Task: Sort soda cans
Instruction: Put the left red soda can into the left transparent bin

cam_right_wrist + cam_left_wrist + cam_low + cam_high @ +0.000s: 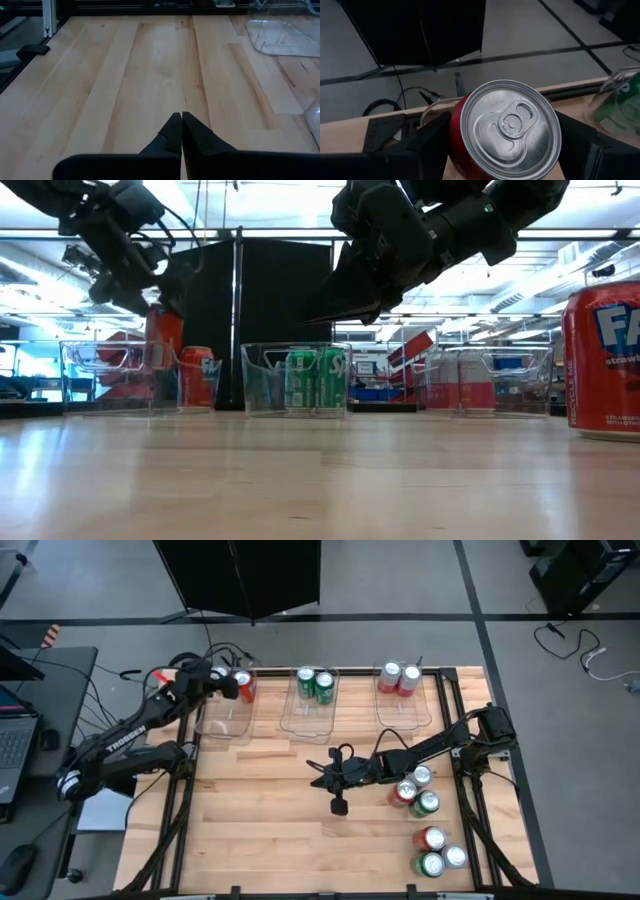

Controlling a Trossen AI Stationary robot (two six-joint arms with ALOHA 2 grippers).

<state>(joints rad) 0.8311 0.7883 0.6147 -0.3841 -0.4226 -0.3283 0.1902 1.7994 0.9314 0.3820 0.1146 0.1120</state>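
My left gripper [230,685] is shut on a red can [506,131] with a silver top, over the left clear bin [222,720]. In the low view this red can [164,332] hangs higher than a second red can [197,376], which stands on the bin floor. Two green cans [314,684] stand in the middle bin, and two reddish cans [399,678] in the right bin. Several loose cans [414,792] stand on their bases at the table's right side. My right gripper [181,121] is shut and holds nothing, hovering over the bare middle of the table [322,778]. My left gripper holds the red can by its side wall [456,131], just below the top rim, pinched between the two fingers [427,142]. The fingers come slanting down from the table's left side. The can stays upright and is lifted clear of the bin floor.
Three clear bins line the far edge. Loose cans stand in two groups on the right: three near my right arm [425,803] and three near the near edge [438,852]. One red can [604,360] stands close to the low camera. Bare wood [260,830] fills the middle and left.
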